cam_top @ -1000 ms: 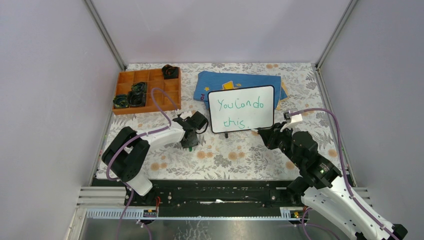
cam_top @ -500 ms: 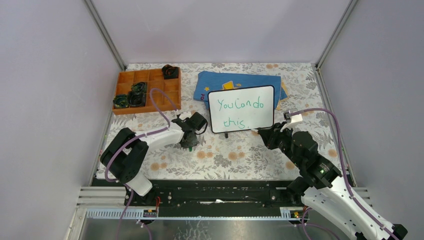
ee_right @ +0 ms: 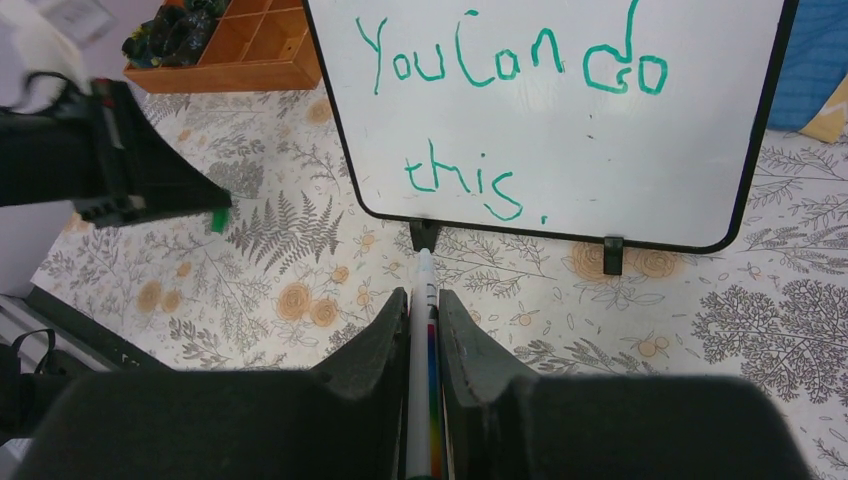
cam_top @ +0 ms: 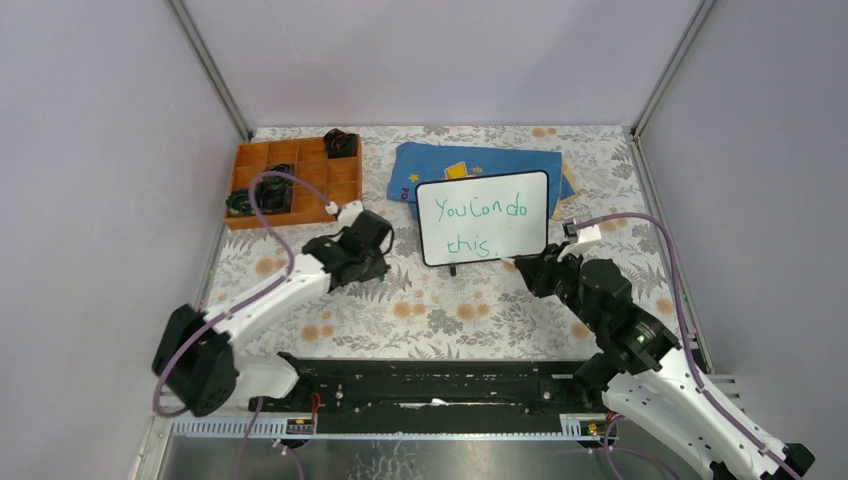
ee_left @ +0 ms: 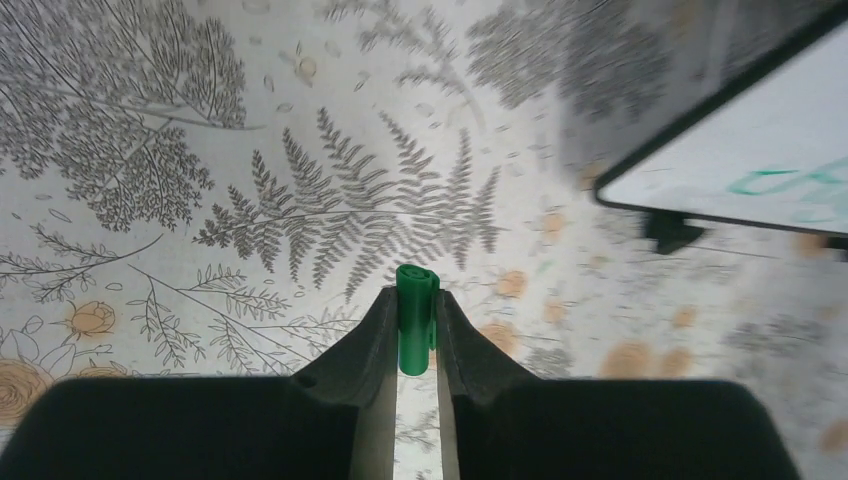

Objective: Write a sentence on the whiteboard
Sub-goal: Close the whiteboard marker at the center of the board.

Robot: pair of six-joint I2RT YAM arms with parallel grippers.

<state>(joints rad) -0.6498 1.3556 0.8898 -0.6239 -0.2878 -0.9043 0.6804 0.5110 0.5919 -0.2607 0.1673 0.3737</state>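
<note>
**Green message stands on whiteboard as two arms hold marker and cap**

The whiteboard (cam_top: 527,238) stands upright on two small black feet near the middle of the flower-print bench (cam_top: 450,310), just in front of a blue cloth (cam_top: 480,160) with yellow print. The sentence (cam_top: 483,211), in green handwriting, reads "You can do" on the upper line and "this." on the lower.

To the board's right, the right fingers (ee_right: 395,322) are pressed onto a white marker (ee_right: 424,275) with a rainbow stripe. Its tip points at the board's bottom rim beside one foot, and whether it touches cannot be told.

To the board's left and apart from it, the left fingers (ee_left: 383,322) pinch a small green cap (ee_left: 415,285), its open end facing out above a fern pattern on the bench.

An orange compartment tray (cam_top: 290,221) sits at the back left, with dark objects (cam_top: 272,190) in several of its sections.
</note>
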